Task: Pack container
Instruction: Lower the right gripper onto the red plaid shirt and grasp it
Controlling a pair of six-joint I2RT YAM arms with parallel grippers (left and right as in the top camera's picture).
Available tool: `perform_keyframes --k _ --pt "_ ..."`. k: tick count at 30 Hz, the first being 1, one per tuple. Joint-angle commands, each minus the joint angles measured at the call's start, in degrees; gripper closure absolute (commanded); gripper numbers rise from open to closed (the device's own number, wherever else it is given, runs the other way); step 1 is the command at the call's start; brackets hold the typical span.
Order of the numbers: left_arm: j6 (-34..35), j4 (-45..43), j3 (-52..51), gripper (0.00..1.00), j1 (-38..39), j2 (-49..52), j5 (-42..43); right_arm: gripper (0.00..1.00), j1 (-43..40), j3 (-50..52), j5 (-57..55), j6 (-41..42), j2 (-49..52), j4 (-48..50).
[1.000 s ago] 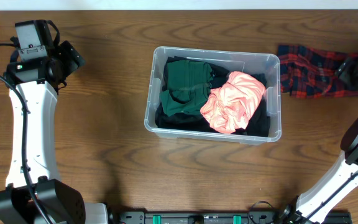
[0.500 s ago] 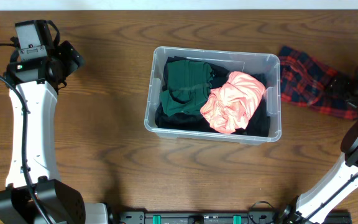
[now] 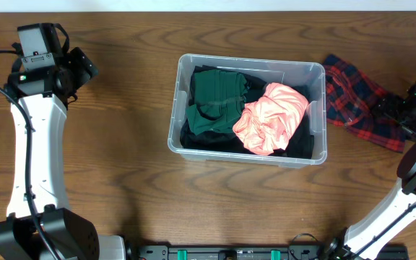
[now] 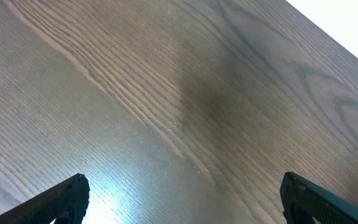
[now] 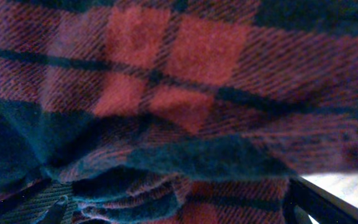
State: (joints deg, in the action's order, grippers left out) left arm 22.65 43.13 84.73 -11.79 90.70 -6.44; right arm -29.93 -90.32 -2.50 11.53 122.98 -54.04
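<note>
The container (image 3: 173, 110), a clear plastic bin, stands at the table's middle and holds a green garment (image 3: 215, 97), a pink garment (image 3: 271, 117) and black cloth (image 3: 302, 144). A red and dark plaid cloth (image 3: 352, 101) lies bunched on the table right of the container. My right gripper (image 3: 399, 110) is pressed down into the cloth's right end. In the right wrist view the plaid cloth (image 5: 185, 62) fills the frame and folds sit between the spread fingers (image 5: 173, 205). My left gripper (image 3: 85, 68) hovers open and empty over bare table at the far left (image 4: 182, 199).
The wooden table (image 3: 121, 180) runs to its far edge along the top of the overhead view. The left arm's white links (image 3: 38, 159) stretch down the left side. The right arm's base (image 3: 403, 209) stands at the lower right.
My right gripper has moved down and toward the front of the table. The plaid cloth went from spread flat to bunched, its right end dragged along. The left arm has not moved.
</note>
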Motion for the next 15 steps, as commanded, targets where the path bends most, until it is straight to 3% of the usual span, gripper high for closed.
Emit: perform_keyframes --k 1,7,15 --pt "-0.1 0.1 0.5 0.02 -0.2 0.0 -0.9 0.01 -0.4 1.5 0.7 -1.4 -0.5 -0.9" --pt "-0.1 0.1 0.5 0.02 -0.2 0.0 -0.9 0.01 -1.3 1.5 10.6 -8.7 -2.5 -0.2" --pt "-0.1 0.1 0.5 0.02 -0.2 0.0 -0.9 0.01 -2.6 1.5 10.3 -10.5 -5.7 0.4"
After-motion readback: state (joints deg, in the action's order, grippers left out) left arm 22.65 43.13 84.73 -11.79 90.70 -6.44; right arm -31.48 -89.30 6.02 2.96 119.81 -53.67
